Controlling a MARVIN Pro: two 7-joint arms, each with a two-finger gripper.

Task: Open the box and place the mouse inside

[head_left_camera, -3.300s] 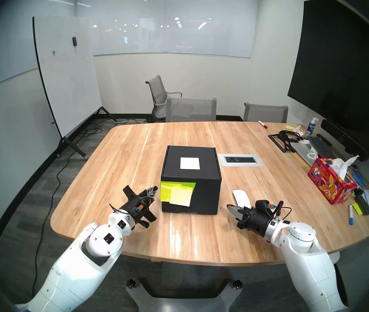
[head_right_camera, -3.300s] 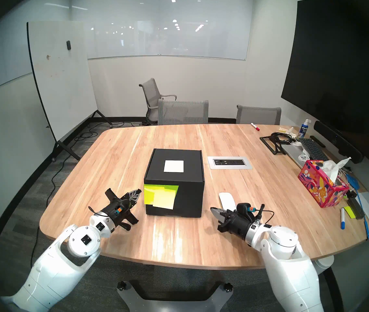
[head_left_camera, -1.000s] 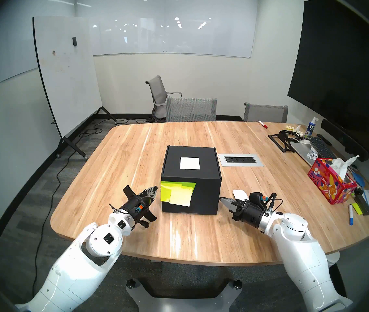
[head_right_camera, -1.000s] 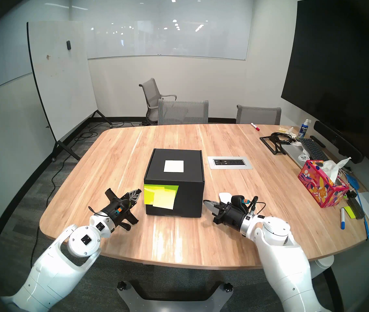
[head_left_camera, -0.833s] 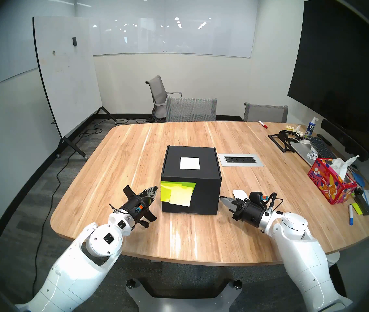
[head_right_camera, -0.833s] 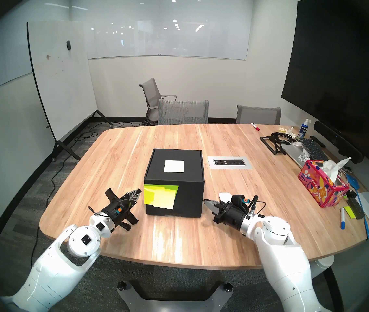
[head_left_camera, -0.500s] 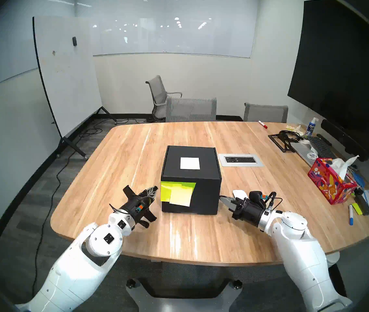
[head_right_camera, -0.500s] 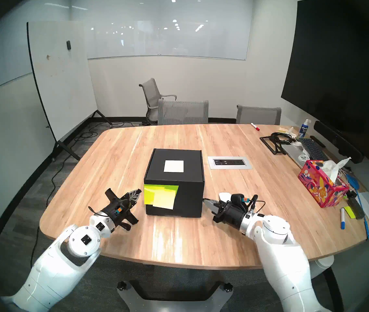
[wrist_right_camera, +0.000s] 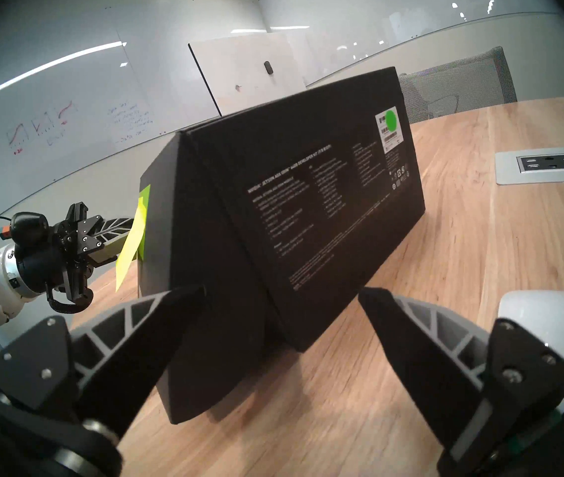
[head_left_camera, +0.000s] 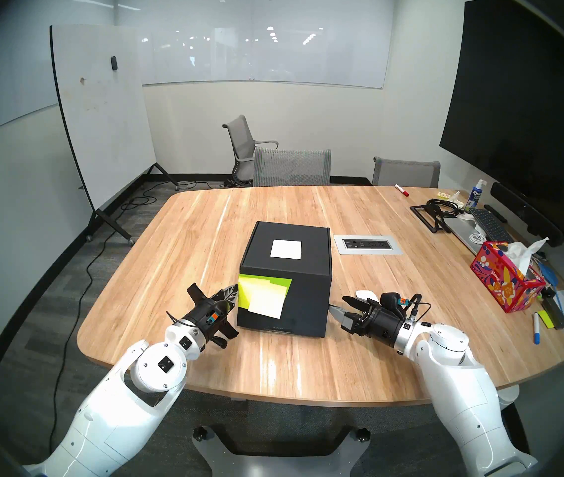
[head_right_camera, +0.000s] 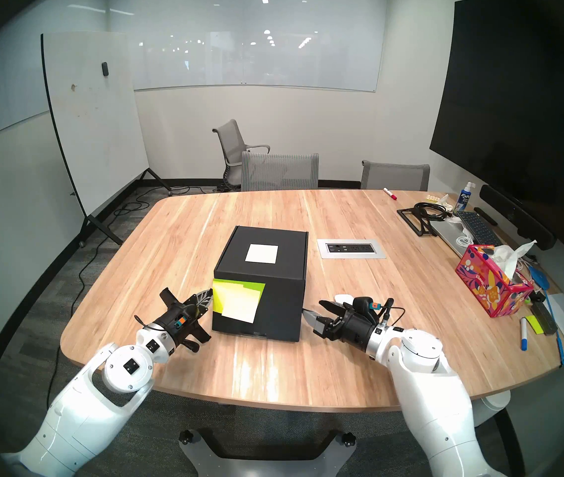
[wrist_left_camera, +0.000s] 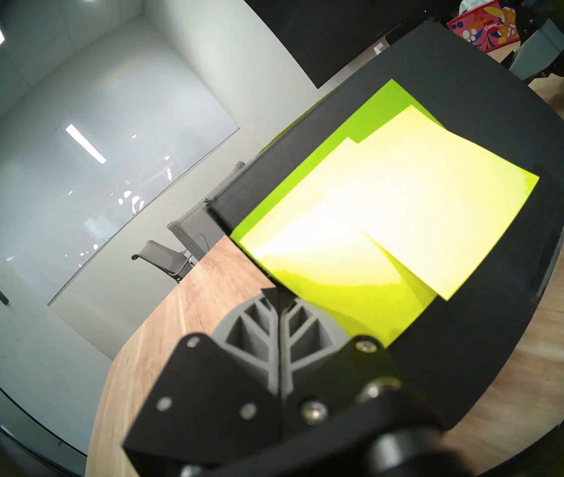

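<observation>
The large matte black cardboard box sits mid-frame on the pale wooden table, lid down, slightly skewed. Its yellow-green sticky-noted front flap faces the left gripper, fingers pressed together, at the flap's left edge. The right gripper is spread at the box's lower-right corner; the small white oval mouse lies right of it.

I see the black box shut on the table, turned slightly askew (yellow-green notes on its front); the white mouse lies flat just right of it.
</observation>
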